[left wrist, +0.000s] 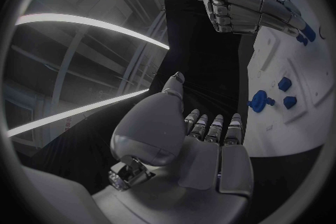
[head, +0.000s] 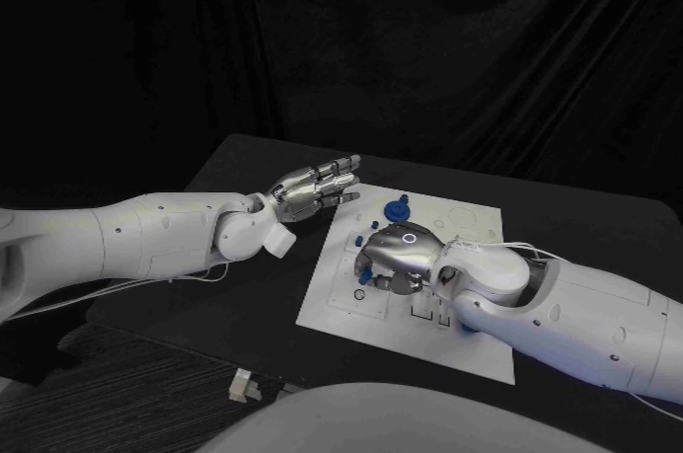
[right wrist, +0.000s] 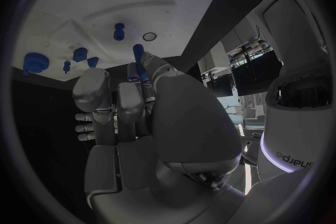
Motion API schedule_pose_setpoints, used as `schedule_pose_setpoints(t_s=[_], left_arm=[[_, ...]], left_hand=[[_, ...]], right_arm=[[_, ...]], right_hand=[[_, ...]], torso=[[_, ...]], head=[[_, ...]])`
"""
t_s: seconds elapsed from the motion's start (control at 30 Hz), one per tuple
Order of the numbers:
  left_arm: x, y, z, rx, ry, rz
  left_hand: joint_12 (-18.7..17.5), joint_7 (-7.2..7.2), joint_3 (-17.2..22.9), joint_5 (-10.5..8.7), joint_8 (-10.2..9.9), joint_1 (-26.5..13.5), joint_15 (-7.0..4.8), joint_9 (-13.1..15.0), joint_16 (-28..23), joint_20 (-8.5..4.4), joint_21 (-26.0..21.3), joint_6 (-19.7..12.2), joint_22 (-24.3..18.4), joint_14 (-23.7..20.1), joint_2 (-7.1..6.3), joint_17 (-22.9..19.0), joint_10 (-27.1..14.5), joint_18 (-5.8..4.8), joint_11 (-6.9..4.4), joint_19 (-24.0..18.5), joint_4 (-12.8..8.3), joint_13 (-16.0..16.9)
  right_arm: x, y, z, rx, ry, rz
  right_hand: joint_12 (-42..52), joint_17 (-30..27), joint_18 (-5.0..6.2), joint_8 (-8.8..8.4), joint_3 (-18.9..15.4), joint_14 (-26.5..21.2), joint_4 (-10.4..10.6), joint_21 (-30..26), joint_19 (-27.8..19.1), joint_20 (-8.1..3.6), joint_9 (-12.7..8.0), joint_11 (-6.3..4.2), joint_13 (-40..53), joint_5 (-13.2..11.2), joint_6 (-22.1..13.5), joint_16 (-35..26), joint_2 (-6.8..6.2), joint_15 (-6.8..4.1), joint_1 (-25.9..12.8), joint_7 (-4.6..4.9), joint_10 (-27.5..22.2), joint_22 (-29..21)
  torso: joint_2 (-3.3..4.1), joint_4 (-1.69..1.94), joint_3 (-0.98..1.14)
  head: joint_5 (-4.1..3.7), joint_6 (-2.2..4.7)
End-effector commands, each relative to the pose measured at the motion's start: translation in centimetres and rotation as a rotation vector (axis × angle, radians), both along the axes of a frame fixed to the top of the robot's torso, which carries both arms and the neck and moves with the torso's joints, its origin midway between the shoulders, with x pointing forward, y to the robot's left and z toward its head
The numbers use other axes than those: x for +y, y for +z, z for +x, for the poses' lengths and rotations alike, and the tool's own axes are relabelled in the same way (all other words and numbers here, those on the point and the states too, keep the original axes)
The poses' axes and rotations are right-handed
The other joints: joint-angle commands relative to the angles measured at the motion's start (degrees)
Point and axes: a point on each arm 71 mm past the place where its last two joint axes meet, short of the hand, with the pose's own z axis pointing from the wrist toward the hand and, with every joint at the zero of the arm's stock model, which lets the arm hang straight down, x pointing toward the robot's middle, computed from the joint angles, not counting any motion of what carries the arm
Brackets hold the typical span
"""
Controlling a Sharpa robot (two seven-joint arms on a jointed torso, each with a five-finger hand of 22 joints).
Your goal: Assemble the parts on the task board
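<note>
My right hand [head: 395, 261] over the task board [head: 470, 222], pinching a blue part [right wrist: 139, 57] (peg-like) between fingertips; other blue parts [head: 395, 211] stand on the board beyond it. My left hand [head: 316, 188], fingers apart and holding nothing, hovers beside the board's edge.

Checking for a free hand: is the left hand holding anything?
No, empty: the left hand hovers beside the task board, fingers extended, nothing between them.

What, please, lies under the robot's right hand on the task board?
The right hand holds a slim blue part over the white task board. The board directly beneath is covered.
</note>
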Motion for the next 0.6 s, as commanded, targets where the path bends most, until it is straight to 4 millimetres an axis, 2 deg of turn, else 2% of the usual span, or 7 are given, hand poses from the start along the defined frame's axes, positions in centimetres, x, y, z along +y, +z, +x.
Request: schedule_pose_setpoints(t_s=[0.03, 0.6], left_arm=[[-0.16, 0.11, 0.00, -0.008, -0.001, -0.021], [-0.27, 0.05, 0.08, -0.005, -0.004, -0.019]], left_hand=[[-0.2, 0.37, -0.2, 0.35, 0.2, -0.1, 0.27, 0.1, -0.4, 0.31, -0.1, -0.1, 0.1, -0.1, 0.26, -0.1, 0.1, 0.61, -0.22, 0.1, -0.2, -0.1], [-0.2, 0.41, -0.3, 0.37, 0.2, -0.2, 0.29, 0.1, -0.4, 0.31, -0.1, -0.1, 0.1, -0.1, 0.32, -0.1, 0.1, 0.61, -0.20, 0.1, -0.1, -0.1]], right_arm=[[0.14, -0.38, -0.09, 0.000, -0.001, -0.026], [0.22, -1.05, -0.64, 0.026, -0.004, -0.045]], right_hand=[[-0.2, 0.0, -0.21, -0.41, 0.3, 0.2, -0.1, 0.3, -0.1, 0.00, 0.0, 0.20, 0.1, 0.3, -0.1, 0.3, -0.35, 0.14, 0.2, 0.18, 0.1, 6.9], [-0.4, -0.2, -0.21, -0.68, 0.5, 0.2, -0.1, 0.2, -0.1, 0.04, 0.0, 0.29, 0.1, 0.3, -0.4, 0.2, -0.43, 0.21, 0.1, 0.28, 0.0, 6.9]], torso=[[0.01, -0.02, -0.01], [-0.02, -0.06, -0.02]], head=[[0.00, 0.00], [0.16, 0.00]])
